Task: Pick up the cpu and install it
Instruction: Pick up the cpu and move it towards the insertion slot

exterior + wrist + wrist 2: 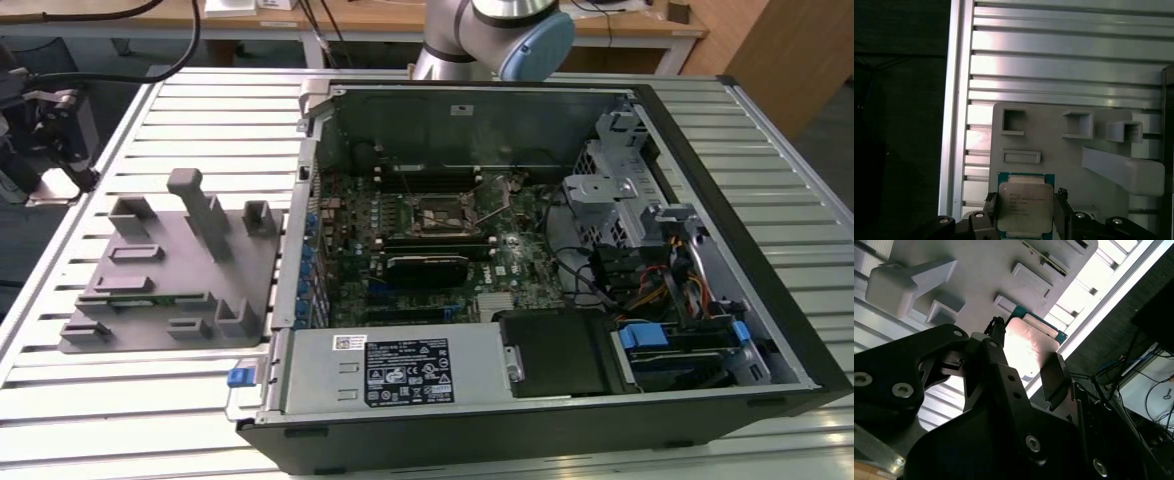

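**A:** What are the fingers doing?

**B:** In the first wrist view the fingers [1060,204] are closed on the cpu, one on each side, and hold it flat between them. The pads grip its sides. It is held up in the air.

**A:** And where is it?

**B:** Not on the grey tray [1054,150] but up between the fingers, near the edge of the slatted tabletop [1054,65]. It is apart from the upright blocks [1126,172].

**A:** How will it handle?

**B:** Light and stiff, I'd judge, but thin, so there is little height to grip. The shiny metal lid looks slippery, and the underside is probably delicate. It is best held by two opposite sides of the green rim, squarely and level, with a modest squeeze. A crooked hold could let it pivot or slip out.
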`<action>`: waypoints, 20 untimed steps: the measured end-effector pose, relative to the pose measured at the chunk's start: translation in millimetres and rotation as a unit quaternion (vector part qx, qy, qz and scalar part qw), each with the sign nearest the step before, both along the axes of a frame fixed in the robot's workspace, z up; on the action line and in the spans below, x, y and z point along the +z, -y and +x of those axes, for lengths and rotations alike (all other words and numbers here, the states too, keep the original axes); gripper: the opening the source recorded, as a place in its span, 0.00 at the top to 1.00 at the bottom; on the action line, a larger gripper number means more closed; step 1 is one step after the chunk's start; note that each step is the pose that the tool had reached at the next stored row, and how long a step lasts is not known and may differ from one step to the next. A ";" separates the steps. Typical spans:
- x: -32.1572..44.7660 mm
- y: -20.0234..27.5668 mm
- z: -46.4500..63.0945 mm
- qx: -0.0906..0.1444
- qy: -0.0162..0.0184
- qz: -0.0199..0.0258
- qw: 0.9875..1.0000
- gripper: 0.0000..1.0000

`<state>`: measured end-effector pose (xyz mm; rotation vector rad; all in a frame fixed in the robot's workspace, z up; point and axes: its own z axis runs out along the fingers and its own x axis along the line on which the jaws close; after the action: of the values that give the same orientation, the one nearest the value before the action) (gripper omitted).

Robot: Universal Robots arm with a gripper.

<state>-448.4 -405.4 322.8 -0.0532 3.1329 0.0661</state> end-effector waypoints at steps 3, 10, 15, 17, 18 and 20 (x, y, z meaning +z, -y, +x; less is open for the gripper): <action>2.6 -0.1 0.0 0.000 0.000 0.000 1.000 0.47; 8.9 -0.3 0.0 0.000 0.000 0.000 1.000 0.47; 13.6 -0.5 0.0 0.000 0.000 0.000 1.000 0.47; 15.3 -0.6 0.0 0.000 0.001 0.000 1.000 0.47; 16.1 -0.6 0.0 0.000 0.001 0.000 1.000 0.47; 17.8 -0.7 0.0 0.000 0.001 0.000 1.000 0.47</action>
<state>-448.4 -404.7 340.5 -0.0532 3.1315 0.0660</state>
